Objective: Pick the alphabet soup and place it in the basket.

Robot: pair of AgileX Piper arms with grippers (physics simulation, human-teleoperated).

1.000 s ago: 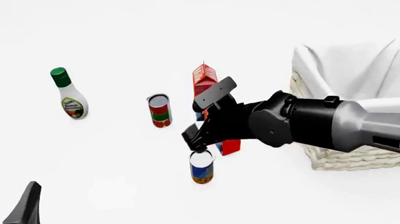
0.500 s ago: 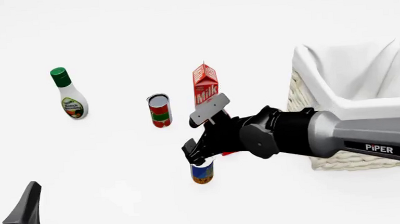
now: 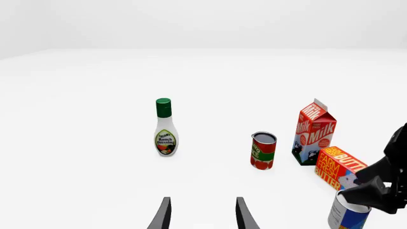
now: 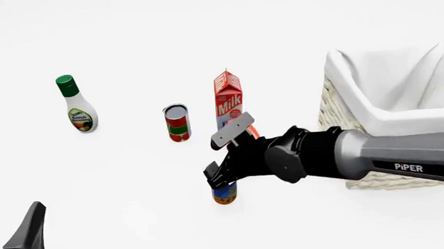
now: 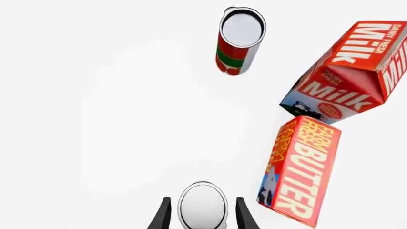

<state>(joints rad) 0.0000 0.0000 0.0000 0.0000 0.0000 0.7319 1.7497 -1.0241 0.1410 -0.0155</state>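
The alphabet soup [image 4: 226, 195] stands upright on the table; only its blue and orange-brown lower part shows under my right gripper [image 4: 223, 181]. In the right wrist view its silver top [image 5: 202, 204] sits between the two fingers [image 5: 165, 215], with a small gap on each side. The right gripper is open around the can. The left wrist view shows the can [image 3: 349, 216] under the dark gripper. The basket [image 4: 380, 178], cream wicker with white lining, stands at the right behind the right arm. My left gripper [image 4: 6, 230] is open and empty at the near left.
A ranch dressing bottle [image 4: 77, 104] stands at the far left. A red-and-green can [image 4: 177, 122] and a milk carton [image 4: 228, 98] stand behind the soup. A butter box [image 5: 299, 167] lies close beside the soup, on the basket side.
My right gripper has come down from above the soup can, so its fingers now straddle the can's top. The left arm has not moved.
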